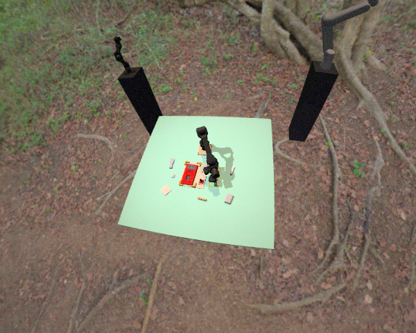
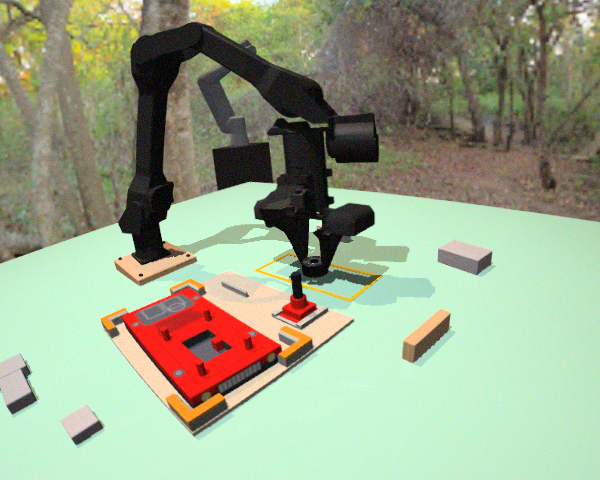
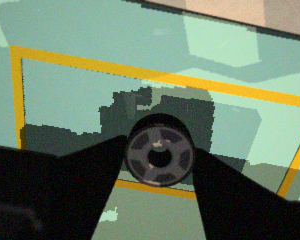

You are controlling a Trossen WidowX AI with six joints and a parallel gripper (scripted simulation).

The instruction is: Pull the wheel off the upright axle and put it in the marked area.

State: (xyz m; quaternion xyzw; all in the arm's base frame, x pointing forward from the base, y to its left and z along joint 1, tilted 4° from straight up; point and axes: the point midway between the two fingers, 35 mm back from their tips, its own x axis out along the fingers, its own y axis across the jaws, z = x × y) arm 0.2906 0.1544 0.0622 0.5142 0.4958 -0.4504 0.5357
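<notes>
The black spoked wheel point(image 2: 314, 266) point(image 3: 160, 156) is off the axle. My gripper point(image 2: 314, 262) point(image 3: 159, 149) is shut on it, one finger on each side, and points down. The wheel hangs above the table, over the marked area, a yellow rectangular outline point(image 2: 350, 299) point(image 3: 65, 60). In the wrist view it appears inside the outline, close to the side nearer the fingers. The bare upright black axle point(image 2: 296, 285) stands on its red base point(image 2: 298, 310), in front of the wheel in the exterior view.
The beige board point(image 2: 331, 322) bears the red plate point(image 2: 155, 343) with pegs, orange corner brackets point(image 2: 197, 410) and the axle base, beside the marked area. A wooden block point(image 2: 425, 336) and a grey block point(image 2: 464, 256) lie farther out. Small grey blocks point(image 2: 81, 424) lie beyond the board.
</notes>
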